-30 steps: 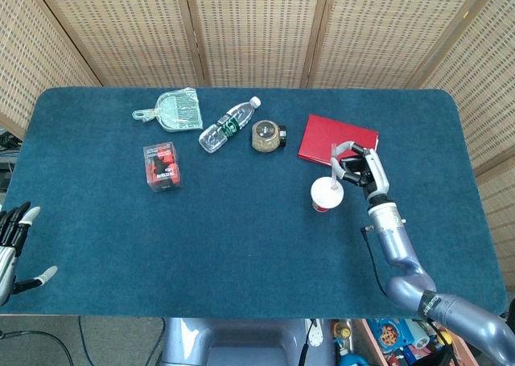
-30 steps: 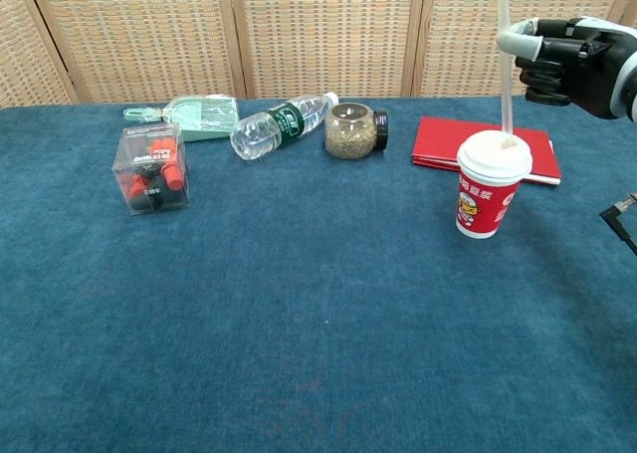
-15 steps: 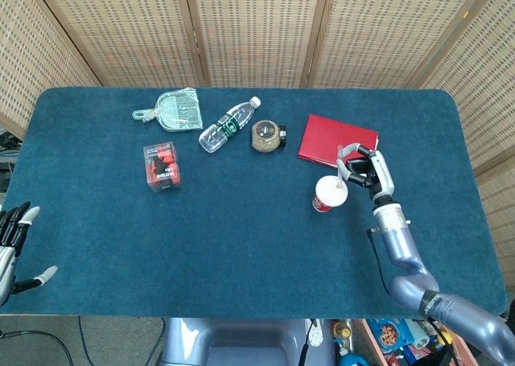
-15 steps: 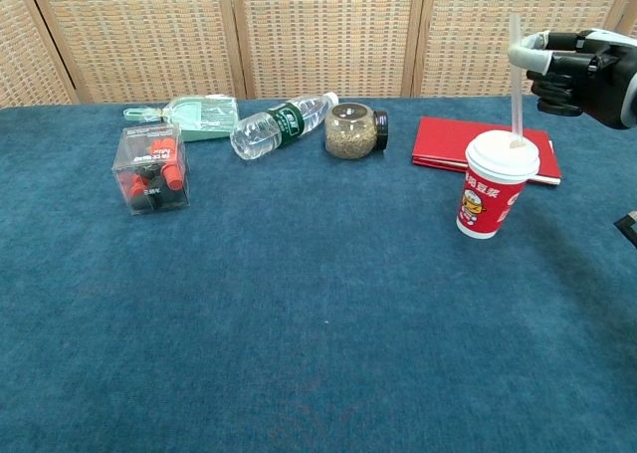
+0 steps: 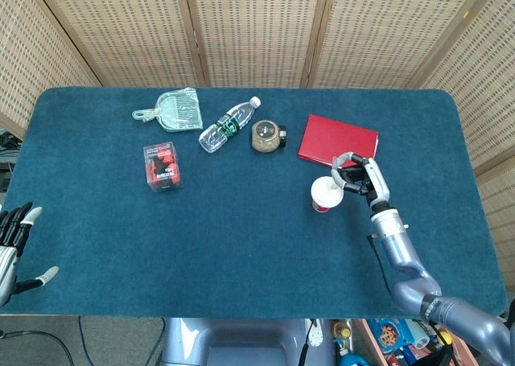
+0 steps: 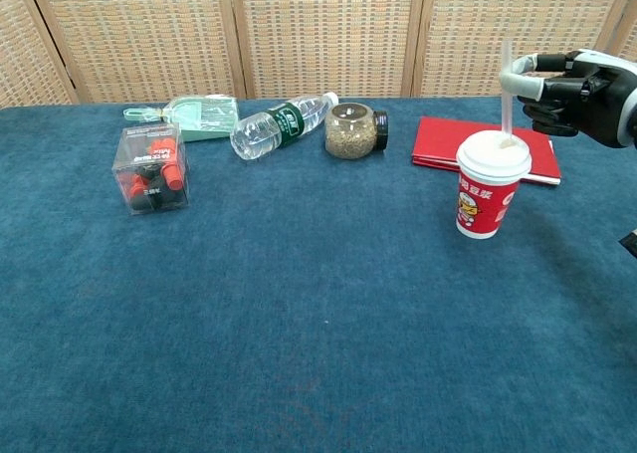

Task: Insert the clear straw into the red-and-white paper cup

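The red-and-white paper cup (image 6: 489,195) (image 5: 324,195) stands upright with a white lid, right of the table's middle. The clear straw (image 6: 506,90) (image 5: 333,173) stands upright with its lower end in the lid. My right hand (image 6: 577,97) (image 5: 360,177) pinches the straw's upper part from the right, just above the cup. My left hand (image 5: 14,239) hangs with fingers apart at the table's near left edge, holding nothing; the chest view does not show it.
A red book (image 5: 338,140) lies just behind the cup. Along the back sit a glass jar (image 5: 268,136), a lying water bottle (image 5: 228,125) and a green dustpan (image 5: 175,110). A clear box of red items (image 5: 162,166) stands left.
My right hand has come lower with the straw, pushing it deeper into the lid. The cup wobbled slightly right and back again. The left hand stayed still.
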### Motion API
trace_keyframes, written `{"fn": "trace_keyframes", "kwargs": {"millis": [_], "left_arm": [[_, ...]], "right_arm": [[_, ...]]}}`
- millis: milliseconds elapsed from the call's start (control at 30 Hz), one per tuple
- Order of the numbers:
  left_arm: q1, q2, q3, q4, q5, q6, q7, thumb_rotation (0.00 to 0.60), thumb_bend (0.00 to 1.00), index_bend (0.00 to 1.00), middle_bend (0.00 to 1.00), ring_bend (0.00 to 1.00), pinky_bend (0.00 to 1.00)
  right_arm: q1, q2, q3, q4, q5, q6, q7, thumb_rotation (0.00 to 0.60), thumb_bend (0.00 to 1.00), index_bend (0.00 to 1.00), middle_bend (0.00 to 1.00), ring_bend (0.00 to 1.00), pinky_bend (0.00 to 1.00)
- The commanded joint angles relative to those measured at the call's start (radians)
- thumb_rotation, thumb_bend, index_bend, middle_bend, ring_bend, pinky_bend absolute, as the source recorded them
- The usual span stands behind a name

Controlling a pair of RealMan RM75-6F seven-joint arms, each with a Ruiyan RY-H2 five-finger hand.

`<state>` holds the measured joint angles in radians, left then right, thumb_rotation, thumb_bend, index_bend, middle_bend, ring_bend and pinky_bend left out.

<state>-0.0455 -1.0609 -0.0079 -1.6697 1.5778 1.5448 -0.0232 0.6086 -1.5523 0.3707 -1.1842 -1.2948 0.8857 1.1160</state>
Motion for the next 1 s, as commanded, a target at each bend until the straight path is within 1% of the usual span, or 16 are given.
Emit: {"fn": "trace_keyframes", "kwargs": {"millis": [33,100,200,300,367,433,567,633,700,867,1000], "left_arm": [[0.0,0.001,0.0,0.0,0.0,0.001,-0.002,0.6,0.17,0.0,0.0,0.0,0.0],[0.001,0.001,0.0,0.0,0.001,0.002,-0.003,0.6,0.16,0.0,0.0,0.0,0.0],[0.001,0.001,0.001,0.0,0.002,0.002,-0.004,0.6,0.17,0.0,0.0,0.0,0.0],[0.001,0.001,0.001,0.0,0.002,0.002,-0.004,0.6,0.17,0.0,0.0,0.0,0.0],[0.0,0.002,0.001,0.0,0.002,0.002,-0.004,0.6,0.17,0.0,0.0,0.0,0.0],[0.0,0.002,0.001,0.0,0.002,0.001,-0.004,0.6,0.17,0.0,0.0,0.0,0.0],[-0.001,0.001,0.002,0.0,0.004,0.0,-0.003,0.6,0.17,0.0,0.0,0.0,0.0],[-0.001,0.0,0.002,0.0,0.005,0.0,0.0,0.6,0.17,0.0,0.0,0.0,0.0],[-0.001,0.0,0.002,-0.001,0.004,0.0,0.0,0.6,0.17,0.0,0.0,0.0,0.0],[-0.001,0.0,0.003,0.0,0.004,-0.001,0.0,0.6,0.17,0.0,0.0,0.0,0.0],[-0.001,0.0,0.003,0.0,0.005,0.0,-0.001,0.6,0.17,0.0,0.0,0.0,0.0]], "right_arm": [[0.003,0.0,-0.005,0.007,-0.008,0.004,0.009,0.6,0.58,0.75,0.95,0.88,1.0],[0.004,0.001,-0.009,0.008,-0.015,0.006,0.018,0.6,0.56,0.75,0.94,0.88,1.0],[0.005,0.002,-0.014,0.016,-0.019,0.007,0.026,0.6,0.51,0.75,0.94,0.88,1.0],[0.005,0.002,-0.019,0.025,-0.018,0.007,0.029,0.6,0.49,0.75,0.94,0.88,1.0],[0.004,0.005,-0.023,0.028,-0.018,0.004,0.031,0.6,0.46,0.75,0.94,0.88,1.0],[0.005,0.008,-0.027,0.033,-0.019,0.001,0.028,0.6,0.4,0.74,0.95,0.88,1.0],[0.005,0.006,-0.032,0.045,-0.021,0.007,0.017,0.6,0.34,0.71,0.96,0.88,1.0],[0.005,0.004,-0.037,0.054,-0.021,0.012,-0.002,0.6,0.28,0.68,0.96,0.88,1.0],[0.005,0.004,-0.038,0.052,-0.018,0.012,-0.002,0.6,0.25,0.66,0.95,0.88,1.0],[0.006,0.003,-0.039,0.052,-0.011,0.013,-0.013,0.6,0.25,0.66,0.95,0.88,1.0],[0.007,0.003,-0.04,0.052,-0.008,0.014,-0.023,0.6,0.24,0.61,0.95,0.88,1.0]]}}
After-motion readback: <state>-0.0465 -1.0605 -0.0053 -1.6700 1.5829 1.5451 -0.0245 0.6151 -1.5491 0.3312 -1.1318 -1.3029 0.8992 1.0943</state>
